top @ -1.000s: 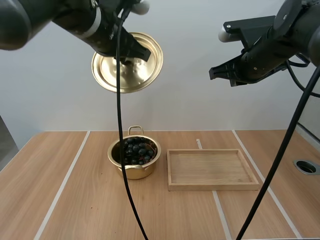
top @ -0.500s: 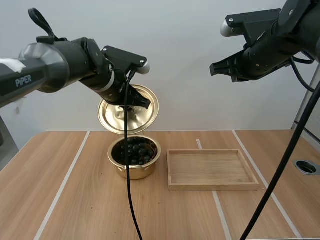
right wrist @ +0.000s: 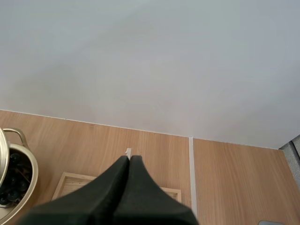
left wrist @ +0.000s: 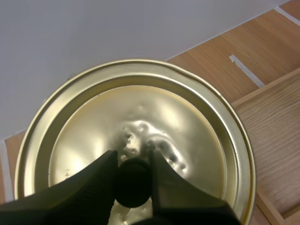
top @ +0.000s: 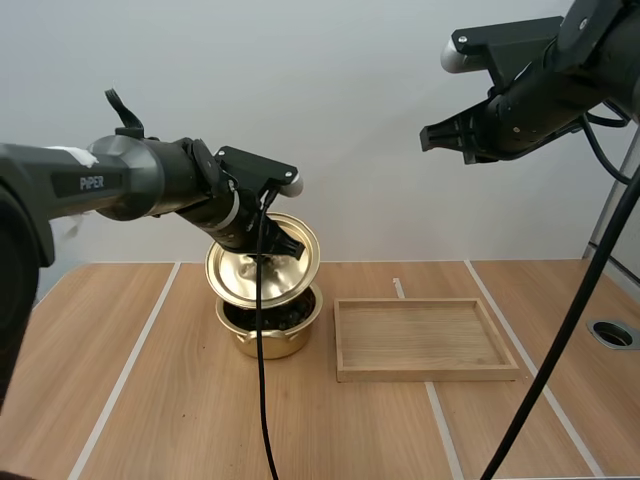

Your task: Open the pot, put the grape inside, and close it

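The gold pot (top: 272, 338) stands on the table with dark grapes (top: 262, 317) inside it. Its gold lid (top: 262, 264) hangs tilted just above the pot's rim, covering most of the opening. My left gripper (top: 276, 243) is shut on the lid's black knob (left wrist: 133, 182), with the fingers (left wrist: 96, 180) pinching it from both sides against the lid (left wrist: 136, 136). My right gripper (top: 428, 140) is high in the air at the right, shut on nothing, its fingers (right wrist: 123, 187) lying together as one wedge. Beyond them the pot (right wrist: 14, 180) with the grapes (right wrist: 13, 178) sits beside the tray.
A shallow wooden tray (top: 427, 338) lies right of the pot, close to it. A round hole (top: 612, 333) is set in the table near the right edge. Pale strips run across the wooden tabletop.
My left arm has come down with the lid, from high above the table to just over the pot. The right gripper rose slightly, then held still.
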